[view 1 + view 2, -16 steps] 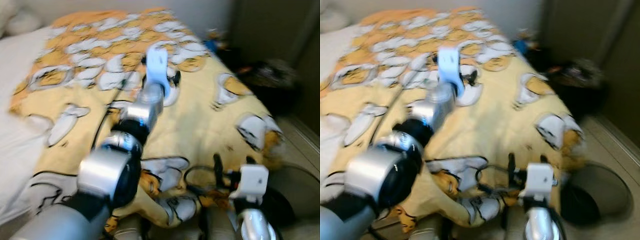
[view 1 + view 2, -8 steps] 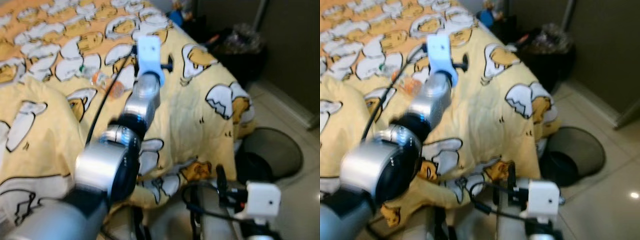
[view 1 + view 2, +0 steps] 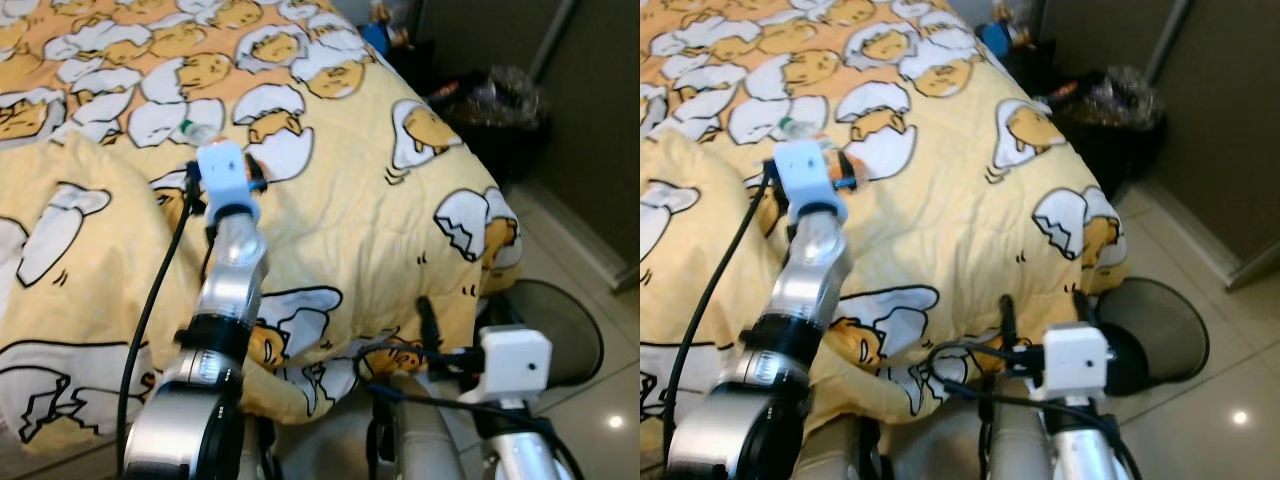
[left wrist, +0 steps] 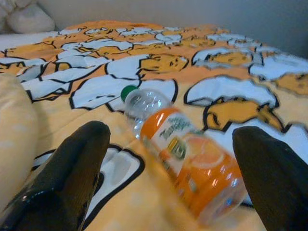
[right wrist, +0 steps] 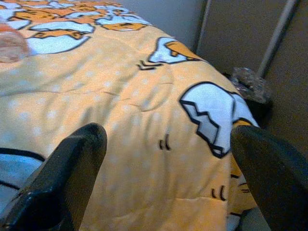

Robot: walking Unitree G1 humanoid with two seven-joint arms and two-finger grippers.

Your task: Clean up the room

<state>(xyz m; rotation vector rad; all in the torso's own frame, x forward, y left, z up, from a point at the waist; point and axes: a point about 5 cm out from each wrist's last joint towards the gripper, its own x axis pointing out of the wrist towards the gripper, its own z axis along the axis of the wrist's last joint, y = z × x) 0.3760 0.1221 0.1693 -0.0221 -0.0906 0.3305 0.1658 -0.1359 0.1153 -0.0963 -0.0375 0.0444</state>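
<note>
A clear plastic bottle (image 4: 185, 161) with an orange label and a green cap lies on its side on the yellow egg-print bedspread (image 3: 350, 190). My left gripper (image 4: 168, 137) is stretched out over the bed, open, with the bottle lying between its two fingers (image 4: 72, 178) without being touched. From the head, the bottle's cap end (image 3: 190, 130) shows just beyond the left wrist (image 3: 222, 175). My right gripper (image 3: 460, 320) is open and held low at the foot of the bed, with nothing in it.
A round dark bin (image 3: 555, 325) stands on the tiled floor right of the bed's corner. Dark bags (image 3: 495, 105) are heaped against the far wall. A raised fold of the bedspread (image 3: 70, 210) lies left of my left arm.
The head view has shifted. My left gripper has drawn back and leftward, from beyond the bottle to around it. The right gripper stays low at the foot of the bed.
</note>
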